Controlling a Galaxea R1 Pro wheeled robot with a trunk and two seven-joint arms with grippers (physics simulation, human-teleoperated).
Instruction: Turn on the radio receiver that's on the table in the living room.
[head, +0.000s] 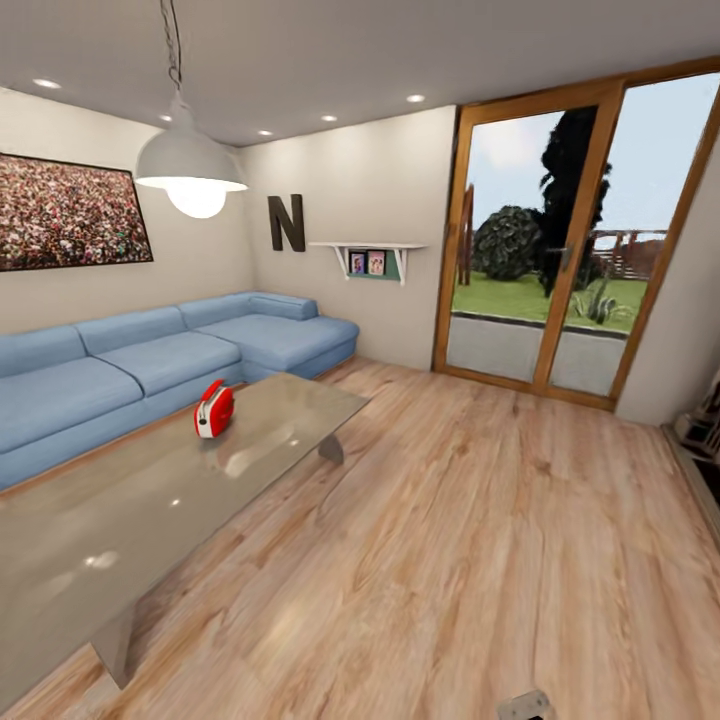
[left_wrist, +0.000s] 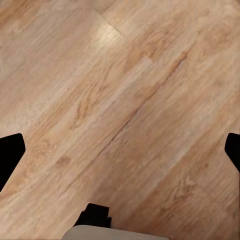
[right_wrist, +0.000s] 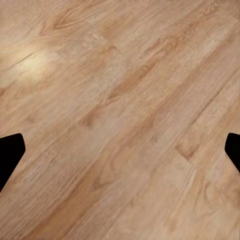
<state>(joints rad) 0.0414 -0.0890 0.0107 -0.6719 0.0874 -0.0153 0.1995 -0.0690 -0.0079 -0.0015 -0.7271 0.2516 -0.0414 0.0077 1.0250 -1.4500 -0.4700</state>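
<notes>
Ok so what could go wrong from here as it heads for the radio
The radio receiver stands toward the sofa side of the table, so the reach may be long. The base could clip the table's near corner on approach. Both grippers are open, pointing at the floor, and must be raised.

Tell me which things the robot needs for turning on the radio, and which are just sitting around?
Needed:
radio receiver
table it stands on
left gripper and right gripper, both open over the floor

Just around:
blue sofa
hanging lamp
letter N
crowd photo
wall shelf
glass door
</notes>
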